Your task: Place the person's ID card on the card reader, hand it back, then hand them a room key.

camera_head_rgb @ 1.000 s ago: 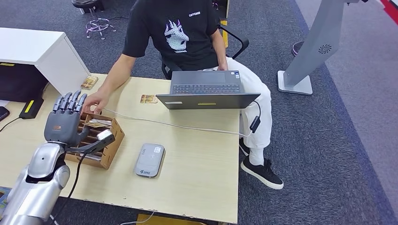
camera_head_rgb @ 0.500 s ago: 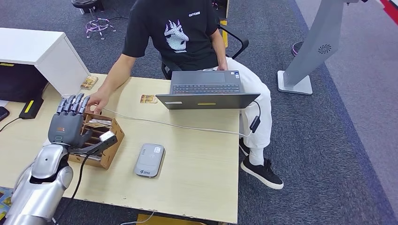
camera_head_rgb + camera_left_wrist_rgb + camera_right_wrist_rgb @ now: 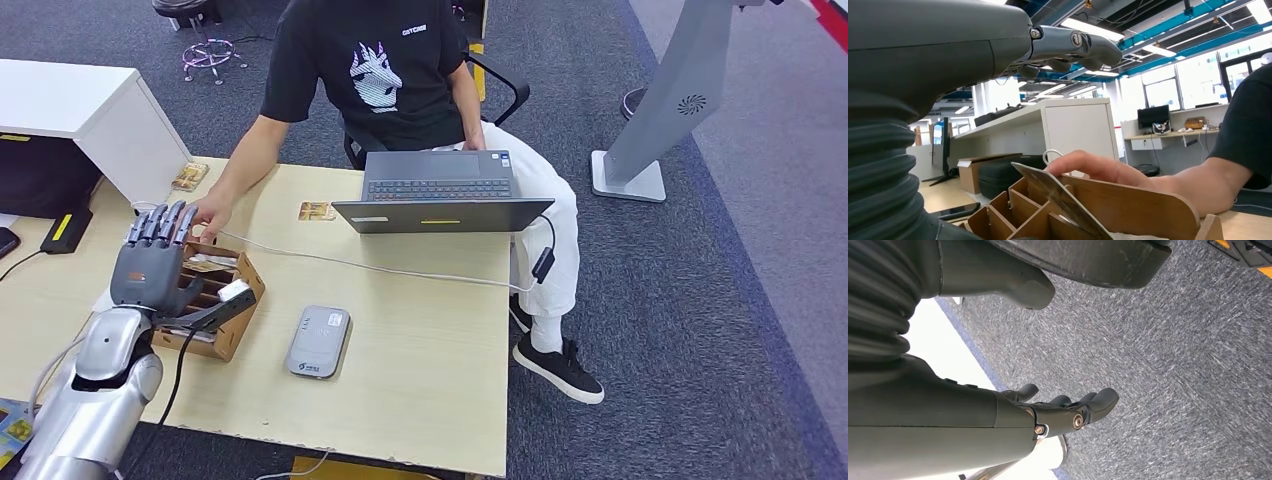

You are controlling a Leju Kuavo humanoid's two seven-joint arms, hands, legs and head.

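Note:
My left hand (image 3: 150, 268) hovers over the near end of a wooden card holder (image 3: 232, 312), fingers straight and thumb apart, holding nothing. In the left wrist view its fingers (image 3: 1068, 46) stretch above the wooden card holder (image 3: 1133, 207), where a card (image 3: 1060, 199) leans in a slot. The person's hand (image 3: 209, 214) rests on the holder's far end, also seen close up as the person's hand (image 3: 1095, 168). The grey card reader (image 3: 319, 341) lies bare to the right of the holder. A patterned card (image 3: 316, 211) lies near the laptop. My right hand (image 3: 1068, 412) hangs over carpet, empty.
An open laptop (image 3: 441, 190) stands at the table's far edge, with a white cable (image 3: 380, 267) running across the table (image 3: 420, 380) to it. Another card (image 3: 188, 177) lies at the far left corner. A white cabinet (image 3: 90, 115) stands to the left.
My left hand has sunk a little and shifted slightly right, closer over the card holder. The person's hand stays at the holder's far end.

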